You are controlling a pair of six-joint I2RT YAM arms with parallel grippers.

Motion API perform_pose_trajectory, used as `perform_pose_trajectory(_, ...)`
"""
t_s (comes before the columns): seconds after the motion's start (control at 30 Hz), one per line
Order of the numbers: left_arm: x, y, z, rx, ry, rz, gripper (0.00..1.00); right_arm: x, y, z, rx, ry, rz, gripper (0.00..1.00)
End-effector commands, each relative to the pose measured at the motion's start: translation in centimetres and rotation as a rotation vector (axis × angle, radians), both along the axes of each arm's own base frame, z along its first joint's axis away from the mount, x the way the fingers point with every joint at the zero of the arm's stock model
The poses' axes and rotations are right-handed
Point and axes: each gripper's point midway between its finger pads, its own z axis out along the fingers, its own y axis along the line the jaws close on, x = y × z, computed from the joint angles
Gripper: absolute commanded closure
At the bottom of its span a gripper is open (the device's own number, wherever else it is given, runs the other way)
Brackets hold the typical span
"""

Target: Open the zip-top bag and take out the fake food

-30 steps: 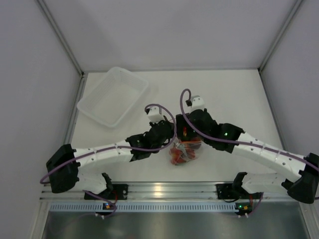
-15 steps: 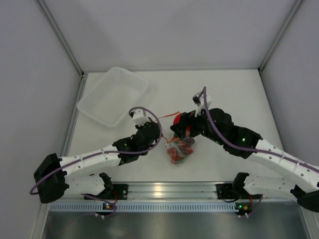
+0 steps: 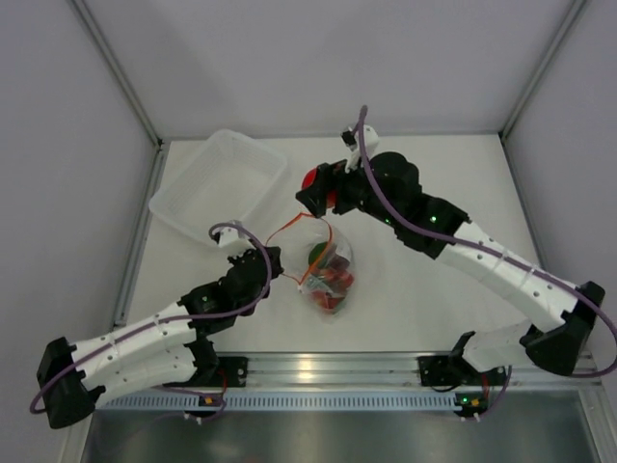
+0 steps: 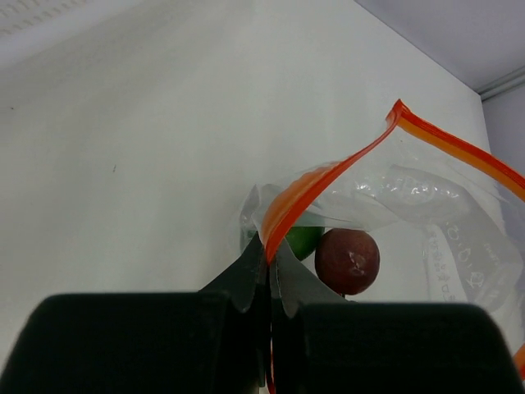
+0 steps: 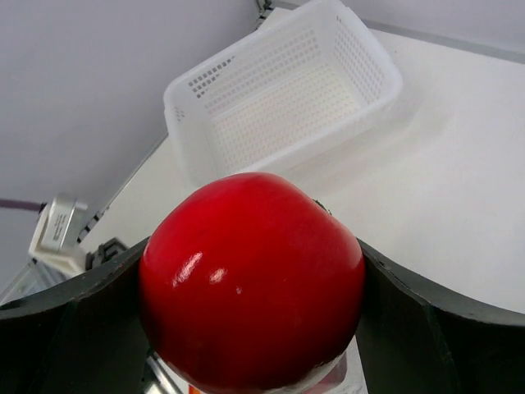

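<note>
White tabletop (image 3: pixel 434 183) at centre frame carried the zip-top bag (image 3: pixel 330 275), its orange strip pinched by the left gripper (image 3: pixel 273 260), jaws closed tight. At upper centre, the right gripper (image 3: pixel 314 190) clasped a red tomato (image 5: pixel 250 287) between widely spread jaws, near a white basket (image 3: pixel 220 185).

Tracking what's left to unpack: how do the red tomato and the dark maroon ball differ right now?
The red tomato is outside the zip-top bag, clamped in the right claw; the maroon ball sits inside the bag. The tomato is bright red; the maroon ball is a much darker, brownish red. Both are round, smooth toy foods.
</note>
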Motion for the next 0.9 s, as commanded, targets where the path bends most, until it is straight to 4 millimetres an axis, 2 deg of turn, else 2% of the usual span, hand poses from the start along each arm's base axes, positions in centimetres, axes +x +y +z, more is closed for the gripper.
perform_pose_trajectory(0.0,-0.6,1.3,-0.2,-0.016,-0.003,0.018,1.00,3.1,1.9,3.5,0.067,-0.092,0.023,0.84)
perform_pose_trajectory(0.1,-1.2,1.3,-0.8,-0.042,0.008,-0.008,1.00,6.6,4.5,3.2,0.052,-0.099,0.027,0.84)
perform_pose_trajectory(0.17,-1.5,1.3,-1.2,-0.044,0.014,-0.024,1.00,8.1,5.7,2.9,0.032,-0.115,0.030,0.84)
perform_pose_trajectory(0.2,-1.7,1.1,-1.3,-0.047,0.019,-0.041,1.00,9.0,7.2,1.2,0.008,-0.091,0.057,0.84)
perform_pose_trajectory(0.23,-1.8,1.0,-1.5,-0.047,0.024,-0.048,1.00,9.5,7.9,2.6,0.026,-0.120,0.064,0.84)
perform_pose_trajectory(0.37,-2.3,0.9,-2.4,-0.046,0.041,-0.075,1.00,12.3,10.8,1.6,0.016,-0.127,0.071,0.84)
perform_pose_trajectory(0.4,-2.4,0.9,-2.6,-0.047,0.044,-0.079,1.00,13.4,11.9,1.0,0.015,-0.126,0.071,0.84)
perform_pose_trajectory(0.57,-2.7,1.1,-2.8,-0.056,0.041,-0.089,1.00,16.0,15.5,-0.8,0.018,-0.164,0.116,0.83)
perform_pose_trajectory(0.6,-2.7,1.1,-2.8,-0.054,0.041,-0.091,1.00,16.8,16.6,-2.0,0.014,-0.167,0.131,0.83)
perform_pose_trajectory(0.8,-2.9,1.2,-3.2,-0.037,0.042,-0.103,1.00,20.0,20.0,-5.6,0.020,-0.247,0.148,0.81)
perform_pose_trajectory(0.87,-2.9,1.1,-3.2,-0.030,0.041,-0.108,1.00,20.7,20.4,-6.5,0.010,-0.258,0.141,0.81)
